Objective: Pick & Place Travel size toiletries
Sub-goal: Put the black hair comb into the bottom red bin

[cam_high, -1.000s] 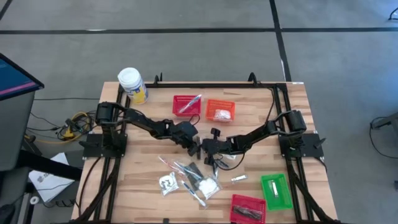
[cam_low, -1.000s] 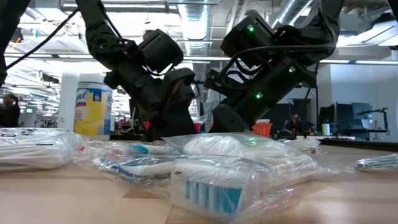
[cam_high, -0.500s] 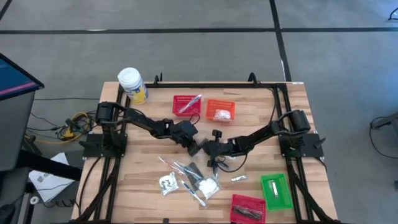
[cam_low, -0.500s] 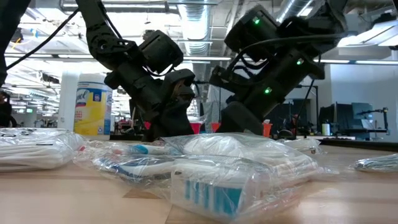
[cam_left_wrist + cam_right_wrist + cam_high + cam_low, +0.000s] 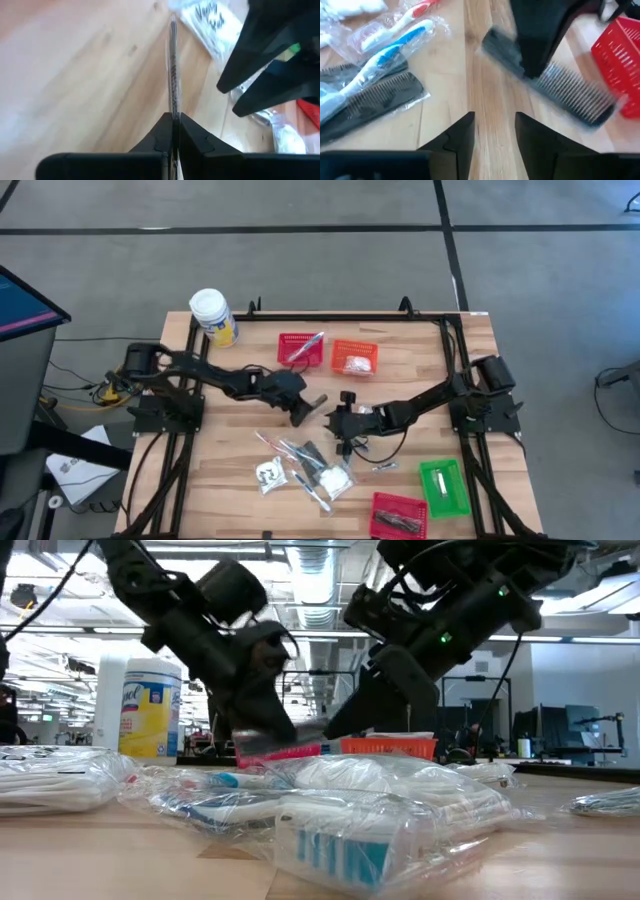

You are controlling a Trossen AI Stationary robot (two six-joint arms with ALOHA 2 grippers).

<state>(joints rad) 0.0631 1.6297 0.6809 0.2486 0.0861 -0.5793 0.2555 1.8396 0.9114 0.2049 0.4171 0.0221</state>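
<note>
A: Where's the comb (image 5: 570,92)?

B: Mid-table, off the wood, pinched near the middle by the left gripper (image 5: 303,404). The fingers are clamped on it. Edge-on in the left wrist view, it's just a thin line.

A: Long axis?

B: Roughly left-right. One end sticks out right, toward the right gripper (image 5: 338,418), which is just beside it. That one has its fingers apart and carries nothing.

A: Rest of the items?

B: The pile of wrapped toiletries (image 5: 305,465) is on the near side of both grippers, lying on the table (image 5: 230,470).

A: Drop target?

B: Probably the red basket (image 5: 283,350), on the far side of the comb. The left arm is nearer and already has it. Can't tell how deep the grip is.
</note>
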